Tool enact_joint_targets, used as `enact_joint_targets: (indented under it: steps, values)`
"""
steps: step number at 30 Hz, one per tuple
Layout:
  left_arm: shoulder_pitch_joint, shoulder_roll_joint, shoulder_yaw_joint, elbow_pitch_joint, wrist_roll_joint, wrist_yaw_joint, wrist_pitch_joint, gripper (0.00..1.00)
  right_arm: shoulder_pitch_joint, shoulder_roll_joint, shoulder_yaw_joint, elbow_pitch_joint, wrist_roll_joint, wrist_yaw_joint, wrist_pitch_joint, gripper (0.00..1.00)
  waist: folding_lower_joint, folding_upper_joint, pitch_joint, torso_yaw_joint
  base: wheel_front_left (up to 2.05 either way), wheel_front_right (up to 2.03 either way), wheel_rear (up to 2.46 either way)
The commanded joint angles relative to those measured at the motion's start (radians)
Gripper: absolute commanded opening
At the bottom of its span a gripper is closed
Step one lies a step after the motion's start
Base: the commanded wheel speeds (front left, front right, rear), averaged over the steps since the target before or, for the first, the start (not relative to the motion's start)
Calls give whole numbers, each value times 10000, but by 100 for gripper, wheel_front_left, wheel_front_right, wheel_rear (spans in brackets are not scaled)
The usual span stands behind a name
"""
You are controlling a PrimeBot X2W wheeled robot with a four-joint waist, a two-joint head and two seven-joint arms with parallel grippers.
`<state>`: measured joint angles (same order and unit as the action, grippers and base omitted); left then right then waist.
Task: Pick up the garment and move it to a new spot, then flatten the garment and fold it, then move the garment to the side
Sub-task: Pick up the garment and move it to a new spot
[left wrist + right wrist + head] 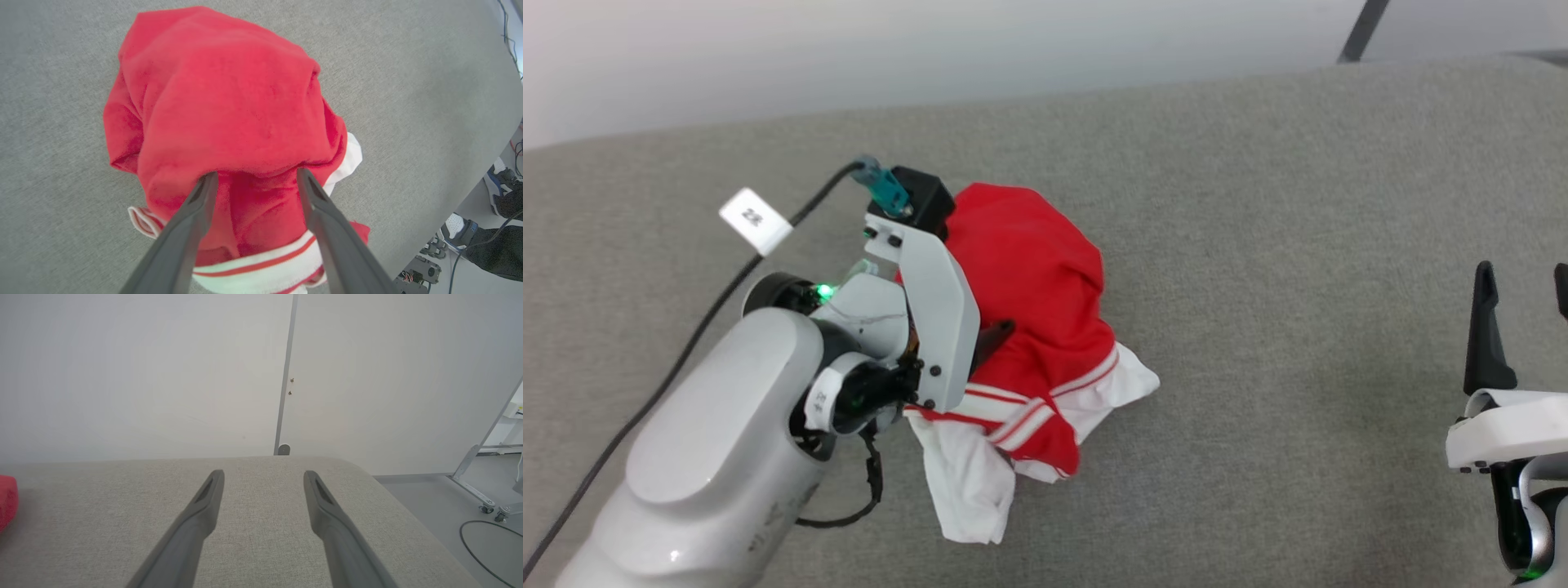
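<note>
The garment (1029, 269) lies bunched in a heap on the grey padded surface, red on top, with white sleeves and striped trim toward the near side. From the left wrist view, my left gripper (257, 173) stands open, its two fingers spread over the red cloth (220, 94) and their tips well above it. In the head view the pale wrist covers most of that gripper, and one dark finger (999, 332) pokes out over the garment. My right gripper (1523, 269) is open far to the right with nothing between its fingers (263, 473). A red edge of the garment (6, 498) shows at its far left.
The grey padded table (1258, 204) stretches wide around the heap. A black cable with a white tag (756, 219) trails from the left wrist. The table's edge drops to a floor where a person's shoes (496, 179) and wires show. A wall stands behind.
</note>
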<state>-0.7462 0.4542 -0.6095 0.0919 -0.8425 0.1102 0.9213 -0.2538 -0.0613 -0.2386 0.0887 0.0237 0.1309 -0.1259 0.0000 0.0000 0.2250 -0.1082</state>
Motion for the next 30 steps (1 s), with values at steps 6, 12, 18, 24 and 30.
enact_joint_targets:
  steps: [6, 12, 18, 24, 30]
  values:
    - [201, 123, 315, -309, -62, 76, -480, 100, 280, -202, 414, 79, 76, -4, 167, 100, 0, 0, -959, 632, 0, 0, 0]
    - [730, 427, 736, -672, 71, -79, -1560, 100, 598, -322, 836, 150, 234, -4, 344, 100, 0, 0, -1683, 1042, 0, 0, 0]
    - [1431, 765, 1325, -974, 240, -315, -3128, 100, 880, -374, 1208, 271, 393, -4, 361, 100, 0, 0, -2211, 1291, 0, 0, 0]
    - [2581, 1270, 1975, -1299, 587, -850, -5321, 100, 1162, -380, 1426, 368, 516, -3, 297, 100, 0, 0, -2541, 1510, 0, 0, 0]
    - [3973, 1548, 2592, -1164, 915, -1042, -7583, 100, 1436, -357, 1544, 506, 588, -3, 194, 100, 0, 0, -2758, 1683, 0, 0, 0]
